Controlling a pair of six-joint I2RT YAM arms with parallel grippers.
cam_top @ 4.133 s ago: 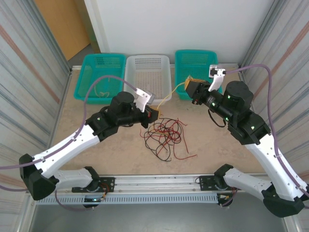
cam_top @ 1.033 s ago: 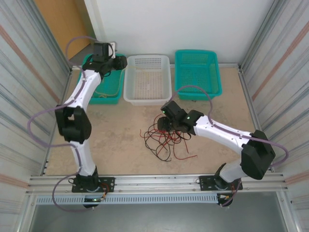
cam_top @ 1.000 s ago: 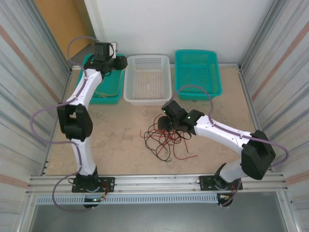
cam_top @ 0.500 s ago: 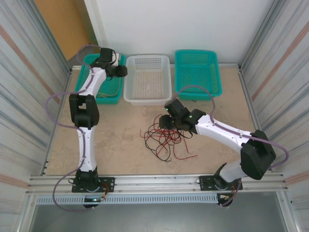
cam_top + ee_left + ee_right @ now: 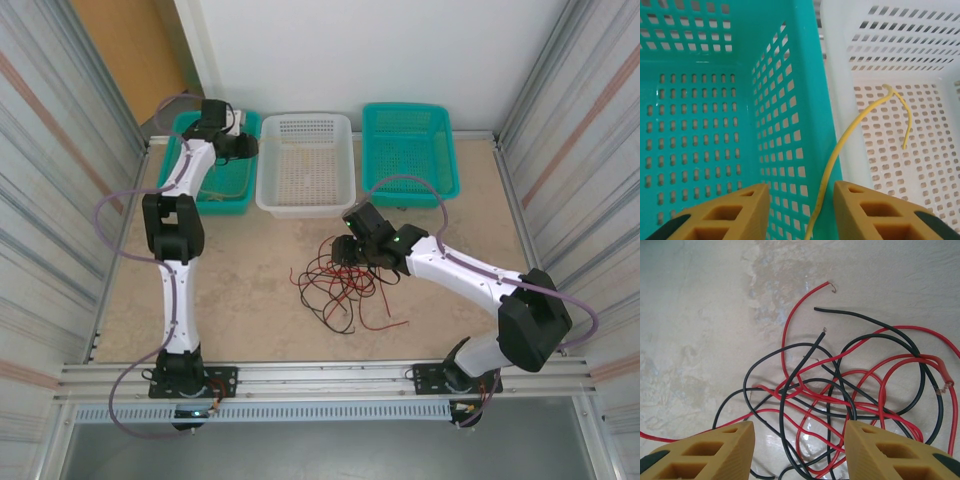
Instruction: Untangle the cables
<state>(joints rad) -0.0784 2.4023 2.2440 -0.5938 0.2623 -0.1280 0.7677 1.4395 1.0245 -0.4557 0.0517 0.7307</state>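
- L gripper (image 5: 801,192): at the far left of the table (image 5: 240,290), arm stretched out long, hanging over the spot where the teal basket (image 5: 785,115) meets the white basket (image 5: 837,100).
- L jaws: a moderate gap. The yellow wire (image 5: 850,132) runs up through it. The wire is much thinner than the gap and doesn't look pinched.
- Yellow wire: rises from betw. the fingers, arcs across the white basket's near wall and kinks at the top. Its free end droops over the white basket's perforated floor.
- R gripper (image 5: 799,432): low over the cables (image 5: 340,290), jaws wide, nothing held.
- Cables: loose red + black tangle on the table, about centre, in front of the white basket. In the top view the R gripper sits at the tangle's far edge.
- R wrist view: red wires (image 5: 785,332) and black wires (image 5: 850,313) cross many times betw. and ahead of the fingers. One red end and a couple of black ends poke out on the far side, and one red strand trails off left past the L-hand finger.
- The two grippers are well apart.
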